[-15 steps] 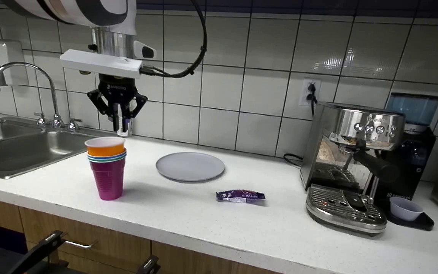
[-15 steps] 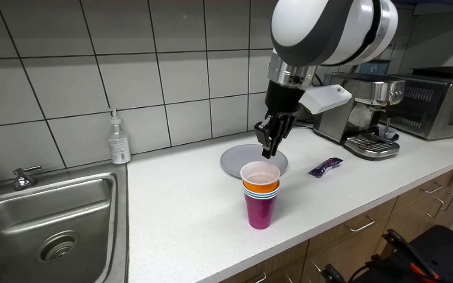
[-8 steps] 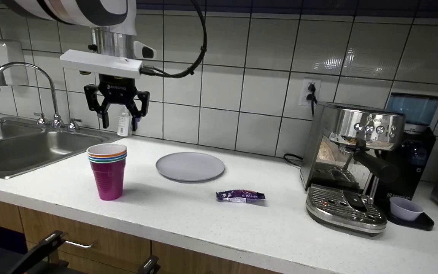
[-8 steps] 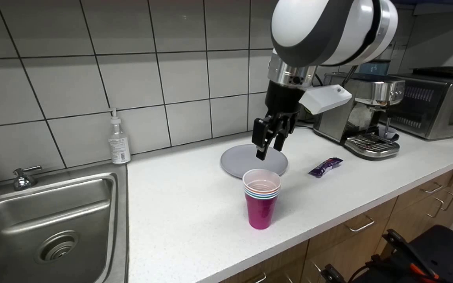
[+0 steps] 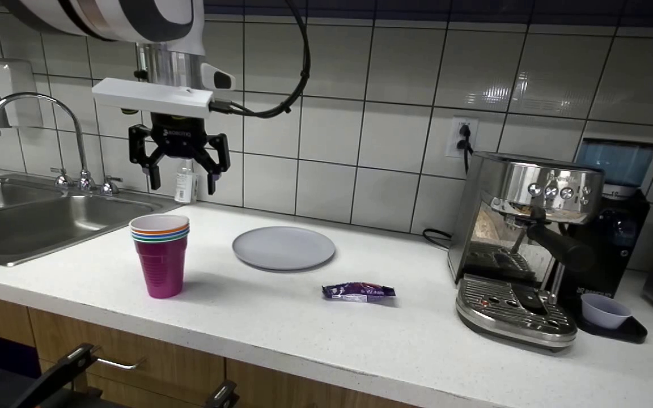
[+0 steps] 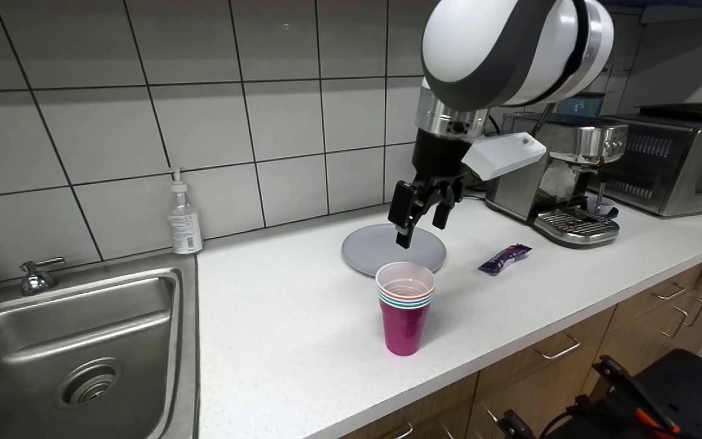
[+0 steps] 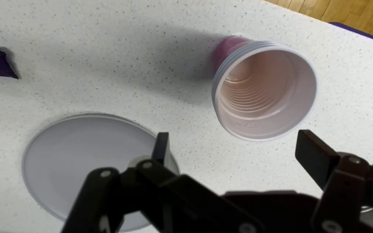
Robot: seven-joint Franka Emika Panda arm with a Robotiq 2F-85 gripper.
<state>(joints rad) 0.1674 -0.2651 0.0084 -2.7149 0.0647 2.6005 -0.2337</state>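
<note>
Nearest: black gear [image 6: 686, 381] and wooden drawers [image 5: 173, 357], then the countertop [image 5: 281, 328] with its front edge. Close to that edge, upright: stack of nested plastic cups [image 5: 162, 266], magenta outside, drop-off on its near side. Your claw [image 5: 183, 184] hangs above and a bit farther back, fingers spread wide, with a visible gap down to the top rim in both exterior views. Wrist view: stack sits nearer the front edge than your claw, off toward your left-hand finger [image 7: 316, 158].

Purple packet [image 5: 355, 292] lies to the right, well apart from the cups. Gray plate [image 5: 284, 247] is farther back, sideways between packet and cups; low, part of it covered by your right-hand finger [image 7: 161, 145] in the wrist view. Sink [image 6: 189, 366] takes the left, its rim limiting you there, tall faucet [image 5: 81, 153] at its back. Open room for you runs right, past the packet, up to the silver espresso machine [image 5: 508, 187], which blocks that side; microwave [image 6: 686, 164] beyond it. Soap bottle [image 5: 185, 191] stands at the back by the sink corner, behind your claw in an exterior view. Tiled wall [image 5: 338, 68] closes the far side.
</note>
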